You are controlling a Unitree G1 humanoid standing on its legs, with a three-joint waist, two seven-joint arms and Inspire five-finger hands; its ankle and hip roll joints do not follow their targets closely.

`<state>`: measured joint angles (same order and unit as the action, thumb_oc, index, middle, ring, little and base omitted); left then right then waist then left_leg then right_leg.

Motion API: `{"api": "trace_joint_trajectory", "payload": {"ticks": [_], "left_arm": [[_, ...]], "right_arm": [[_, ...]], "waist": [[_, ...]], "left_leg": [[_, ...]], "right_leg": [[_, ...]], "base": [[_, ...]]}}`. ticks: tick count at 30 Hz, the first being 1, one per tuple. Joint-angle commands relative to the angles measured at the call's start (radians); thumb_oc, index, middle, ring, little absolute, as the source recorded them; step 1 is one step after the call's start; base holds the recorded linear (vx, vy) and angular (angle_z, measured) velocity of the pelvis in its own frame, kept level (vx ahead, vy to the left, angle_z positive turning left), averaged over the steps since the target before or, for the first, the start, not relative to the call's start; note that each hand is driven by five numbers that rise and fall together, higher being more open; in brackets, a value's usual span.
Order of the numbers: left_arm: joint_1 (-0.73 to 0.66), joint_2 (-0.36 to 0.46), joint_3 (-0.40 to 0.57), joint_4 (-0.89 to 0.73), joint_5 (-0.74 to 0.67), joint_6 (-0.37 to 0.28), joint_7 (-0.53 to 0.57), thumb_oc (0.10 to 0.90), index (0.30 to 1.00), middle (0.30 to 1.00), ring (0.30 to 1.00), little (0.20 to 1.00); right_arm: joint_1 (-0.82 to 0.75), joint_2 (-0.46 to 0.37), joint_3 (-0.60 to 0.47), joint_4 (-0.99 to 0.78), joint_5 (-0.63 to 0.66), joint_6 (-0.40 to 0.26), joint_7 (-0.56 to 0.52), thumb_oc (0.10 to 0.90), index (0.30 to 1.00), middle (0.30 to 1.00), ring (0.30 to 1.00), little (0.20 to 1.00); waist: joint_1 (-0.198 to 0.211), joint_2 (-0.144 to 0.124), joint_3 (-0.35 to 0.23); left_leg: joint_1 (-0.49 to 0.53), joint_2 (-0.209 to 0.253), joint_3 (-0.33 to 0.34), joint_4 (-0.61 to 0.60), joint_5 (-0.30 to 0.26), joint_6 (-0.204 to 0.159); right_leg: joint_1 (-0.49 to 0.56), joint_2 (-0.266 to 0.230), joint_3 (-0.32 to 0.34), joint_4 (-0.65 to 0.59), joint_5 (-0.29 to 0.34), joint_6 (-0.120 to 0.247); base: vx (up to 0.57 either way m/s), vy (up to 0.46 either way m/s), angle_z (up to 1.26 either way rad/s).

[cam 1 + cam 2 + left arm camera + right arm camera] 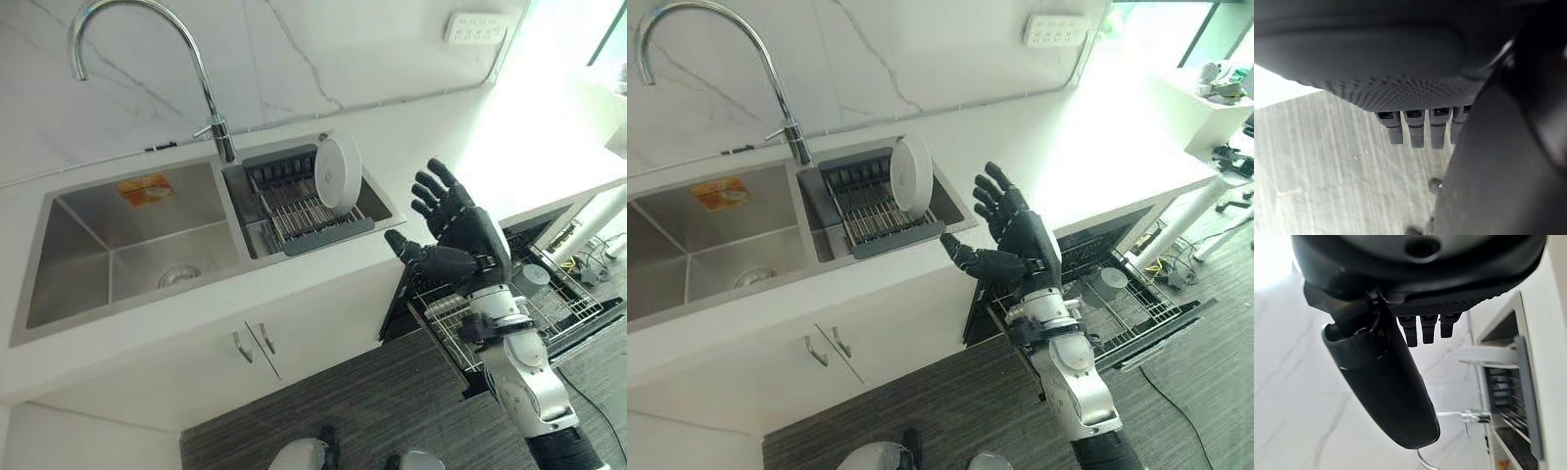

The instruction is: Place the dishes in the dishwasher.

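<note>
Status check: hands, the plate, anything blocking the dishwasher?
Right hand open, raised over counter edge, holding nothing. Left hand open, idle. White plate upright in sink rack. Dishwasher rack pulled out, nothing blocking.

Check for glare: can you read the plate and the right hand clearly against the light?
Left eye view: strong glare bleaches the counter behind the open right hand, whose dark fingers stand out; the white plate in the sink rack reads plainly. Right wrist view: a bright patch beside the thumb. Left wrist view: the left hand lies in shadow.
</note>
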<state>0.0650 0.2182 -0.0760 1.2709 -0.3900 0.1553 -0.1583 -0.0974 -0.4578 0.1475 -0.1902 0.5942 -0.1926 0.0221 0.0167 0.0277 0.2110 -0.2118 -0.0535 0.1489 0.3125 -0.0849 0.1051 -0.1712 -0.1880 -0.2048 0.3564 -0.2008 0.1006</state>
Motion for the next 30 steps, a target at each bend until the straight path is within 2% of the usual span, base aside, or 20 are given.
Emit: {"api": "trace_joint_trajectory", "payload": {"ticks": [1, 7, 8, 16, 23, 30], "left_arm": [[0.012, -0.015, -0.009, -0.025, -0.03, -0.001, -0.001, 0.8, 0.9, 0.9, 0.9, 0.9], [0.035, -0.021, -0.01, -0.014, 0.004, -0.015, 0.03, 0.8, 0.9, 0.9, 0.9, 0.9], [0.042, -0.024, -0.002, -0.008, 0.043, -0.021, 0.026, 0.8, 0.9, 0.9, 0.9, 0.9], [0.078, -0.019, 0.013, 0.009, 0.06, -0.014, 0.036, 0.8, 0.9, 0.9, 0.9, 0.9], [0.09, 0.002, 0.041, 0.04, 0.078, -0.009, 0.026, 0.8, 0.9, 0.9, 0.9, 0.9], [0.082, 0.022, 0.044, 0.061, 0.097, -0.005, 0.013, 0.8, 0.9, 0.9, 0.9, 0.9]], "right_arm": [[-0.112, -0.02, -0.067, -0.085, 0.027, -0.119, 0.003, 0.8, 0.9, 0.9, 0.9, 0.9], [-0.105, -0.039, -0.093, -0.102, 0.032, -0.105, -0.043, 0.8, 0.9, 0.9, 0.9, 0.9], [-0.107, -0.047, -0.102, -0.104, 0.027, -0.106, -0.059, 0.8, 0.9, 0.9, 0.9, 0.9], [-0.166, -0.086, -0.154, -0.09, -0.03, -0.14, -0.097, 0.8, 0.9, 0.9, 0.9, 0.9], [-0.292, -0.131, -0.164, -0.034, -0.01, -0.102, -0.168, 0.8, 0.9, 0.9, 0.9, 0.9], [-0.426, -0.141, -0.141, 0.068, 0.004, -0.01, -0.21, 0.8, 0.9, 0.9, 0.9, 0.9]], "waist": [[0.016, -0.005, -0.017], [0.024, -0.018, -0.043], [0.027, -0.02, -0.053], [0.049, -0.023, -0.081], [0.073, -0.029, -0.093], [0.097, -0.029, -0.097]], "left_leg": [[0.055, 0.049, -0.061, -0.012, -0.16, -0.072], [0.035, 0.075, -0.052, -0.012, -0.16, -0.106], [0.036, 0.077, -0.054, -0.012, -0.162, -0.112], [0.053, 0.079, -0.072, -0.012, -0.169, -0.124], [0.063, 0.083, -0.072, -0.012, -0.169, -0.13], [0.074, 0.071, -0.089, -0.012, -0.173, -0.127]], "right_leg": [[0.056, 0.006, -0.043, -0.056, 0.026, 0.041], [0.054, -0.008, -0.054, -0.056, -0.001, 0.044], [0.059, -0.005, -0.053, -0.056, -0.011, 0.04], [0.091, 0.0, -0.067, -0.056, -0.034, 0.033], [0.104, -0.013, -0.09, -0.056, -0.038, 0.032], [0.121, -0.021, -0.106, -0.056, -0.042, 0.03]], "base": [[-0.03, -0.2, -0.15], [0.03, -0.143, 0.12], [0.09, -0.076, 0.18], [0.11, -0.033, 0.08], [0.09, -0.001, 0.1], [0.08, 0.01, 0.03]]}}
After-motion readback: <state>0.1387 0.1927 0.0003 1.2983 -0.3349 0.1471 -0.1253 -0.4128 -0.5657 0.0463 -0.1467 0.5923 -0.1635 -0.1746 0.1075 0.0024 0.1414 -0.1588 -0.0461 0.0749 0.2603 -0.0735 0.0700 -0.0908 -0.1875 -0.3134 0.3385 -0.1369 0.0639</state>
